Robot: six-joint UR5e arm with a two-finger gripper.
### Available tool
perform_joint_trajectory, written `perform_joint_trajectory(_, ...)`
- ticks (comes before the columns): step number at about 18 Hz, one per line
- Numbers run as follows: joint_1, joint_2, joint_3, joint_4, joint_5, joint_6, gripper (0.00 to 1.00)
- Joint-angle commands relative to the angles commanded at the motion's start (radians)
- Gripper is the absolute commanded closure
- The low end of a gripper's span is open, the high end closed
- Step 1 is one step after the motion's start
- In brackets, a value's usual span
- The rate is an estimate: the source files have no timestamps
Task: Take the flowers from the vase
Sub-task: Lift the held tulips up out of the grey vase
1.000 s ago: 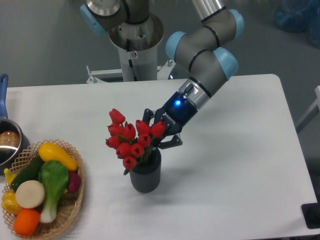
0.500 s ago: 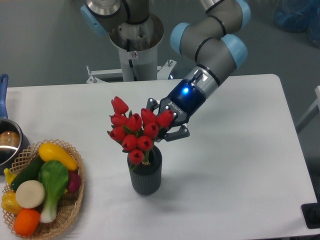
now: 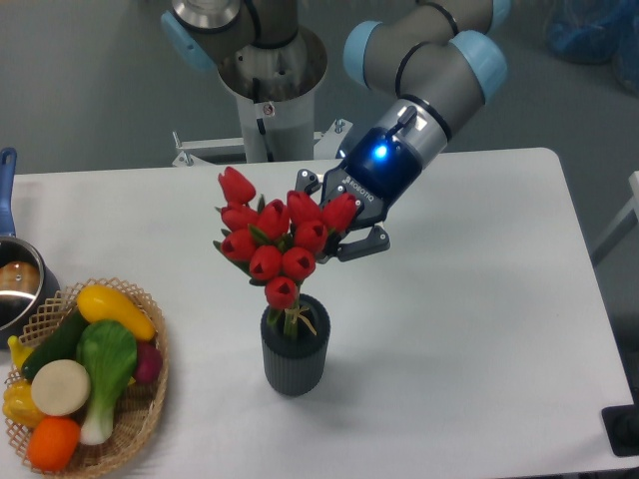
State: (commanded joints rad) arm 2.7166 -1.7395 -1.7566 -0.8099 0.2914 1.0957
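Observation:
The flowers point(image 3: 275, 239), a bunch of red tulip buds with green stems, hang above the vase point(image 3: 295, 351). Their stem ends still dip into the vase's mouth. The vase is dark grey, ribbed and stands upright on the white table. My gripper point(image 3: 334, 225) comes in from the upper right with a blue light lit on its wrist. It is shut on the right side of the bunch. The buds hide most of the fingers.
A wicker basket point(image 3: 150, 389) of vegetables and fruit sits at the front left. A metal pot point(image 3: 18, 284) with a blue handle stands at the left edge. The arm's base column point(image 3: 270, 80) rises behind the table.
The gripper has risen and shifted slightly right with the flowers in it. The buds are higher above the vase and more of the stems show at its rim.

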Motion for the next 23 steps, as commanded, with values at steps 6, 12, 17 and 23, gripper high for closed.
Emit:
perform_joint_trajectory(6,0.012,0.009,0.066,-0.003,0.011,-0.128,0.78)
perform_joint_trajectory(12,0.034,0.046,0.077,-0.003,0.011,-0.235,0.77)
perform_joint_trajectory(17,0.051,0.063,0.081,-0.005,0.014,-0.252,0.77)
perform_joint_trajectory(23,0.068,0.048,0.135,-0.003,0.014,-0.247,0.77)
